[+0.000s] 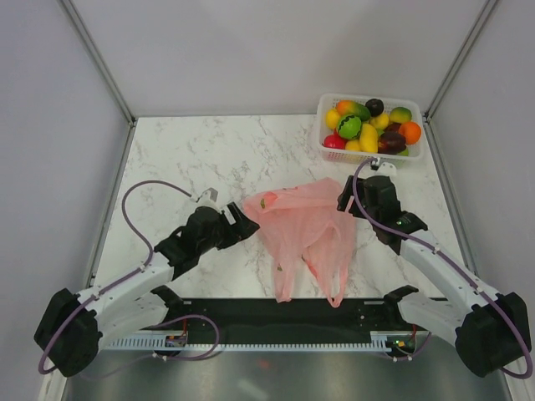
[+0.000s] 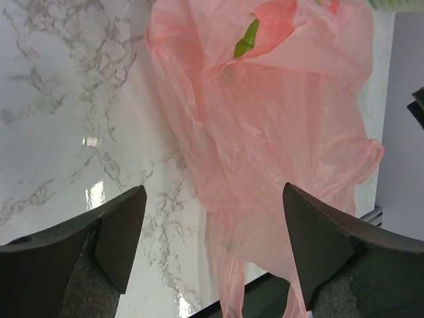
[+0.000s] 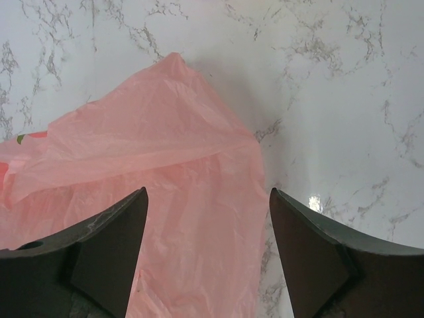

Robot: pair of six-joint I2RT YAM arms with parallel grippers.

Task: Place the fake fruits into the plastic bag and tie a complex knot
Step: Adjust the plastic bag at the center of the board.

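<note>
The pink plastic bag (image 1: 305, 227) lies flat on the marble table, its two handle loops trailing toward the near edge. One red printed fruit with a green leaf (image 1: 269, 200) shows on the bag's far left corner, as it does in the left wrist view (image 2: 271, 20). Several fake fruits (image 1: 368, 125) fill the white basket. My left gripper (image 1: 242, 219) is open just left of the bag, with the plastic bag (image 2: 278, 132) under its right finger (image 2: 311, 238). My right gripper (image 1: 347, 200) stands open over the bag's right edge, nothing between its fingers but the plastic bag (image 3: 152, 165) beneath. No knot is in view.
The white lattice basket (image 1: 359, 156) stands at the back right corner. Grey walls with metal posts close in the table on three sides. A black rail with cabling (image 1: 276, 322) runs along the near edge between the arm bases.
</note>
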